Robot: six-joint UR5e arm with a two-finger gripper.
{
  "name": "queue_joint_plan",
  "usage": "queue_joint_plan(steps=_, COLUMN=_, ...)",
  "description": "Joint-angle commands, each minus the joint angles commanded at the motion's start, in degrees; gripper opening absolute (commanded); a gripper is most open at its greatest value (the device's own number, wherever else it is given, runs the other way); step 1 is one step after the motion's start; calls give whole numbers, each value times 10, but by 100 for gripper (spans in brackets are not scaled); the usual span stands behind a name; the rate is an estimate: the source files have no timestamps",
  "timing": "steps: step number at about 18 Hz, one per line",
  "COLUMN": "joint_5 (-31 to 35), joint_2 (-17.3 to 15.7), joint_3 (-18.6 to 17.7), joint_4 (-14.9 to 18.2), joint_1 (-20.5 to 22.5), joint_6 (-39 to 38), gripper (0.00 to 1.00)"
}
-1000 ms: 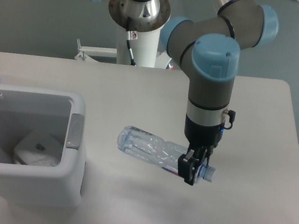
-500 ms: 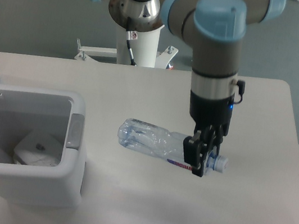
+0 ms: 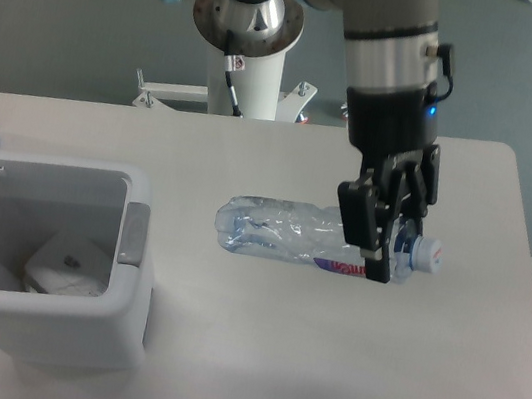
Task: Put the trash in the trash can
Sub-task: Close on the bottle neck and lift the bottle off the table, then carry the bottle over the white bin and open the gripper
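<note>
A white table (image 3: 218,374) stands before a grey wall. At its left edge the open trash can (image 3: 52,333) holds a crumpled wrapper (image 3: 68,264). Near the middle, the gripper (image 3: 388,241) clamps the crushed bottle (image 3: 280,237) at its neck, lifted.

I see a clear crushed bottle (image 3: 285,237) with a pale blue cap (image 3: 427,254) and a strip of red-and-blue label. The gripper (image 3: 387,241) is black, on a grey arm (image 3: 390,22) with light blue joint covers. The trash can (image 3: 116,318) is white with a grey tab (image 3: 132,234); the table (image 3: 318,380) is off-white.
</note>
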State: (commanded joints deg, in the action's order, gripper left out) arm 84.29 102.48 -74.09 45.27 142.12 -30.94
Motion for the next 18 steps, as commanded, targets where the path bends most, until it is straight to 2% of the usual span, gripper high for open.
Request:
queue_joint_plan(steps=3, joint_5=-1, joint_2=-3, joint_3=1, joint_4=-15, joint_1=-14, joint_6=29, gripper=0)
queue_joint_plan(steps=7, joint_5=-2, joint_2=-2, joint_3=5, joint_4=-19, joint_1=-61, joint_6=84, gripper=0)
queue_joint_plan(steps=13, joint_5=-4, joint_2=1, joint_3=8, joint_4=-47, joint_1=-119, joint_6=104, gripper=0)
queue_joint_plan(steps=18, joint_5=-11, joint_2=11, joint_3=11, joint_4=-48, joint_1=-167, joint_6=107, gripper=2)
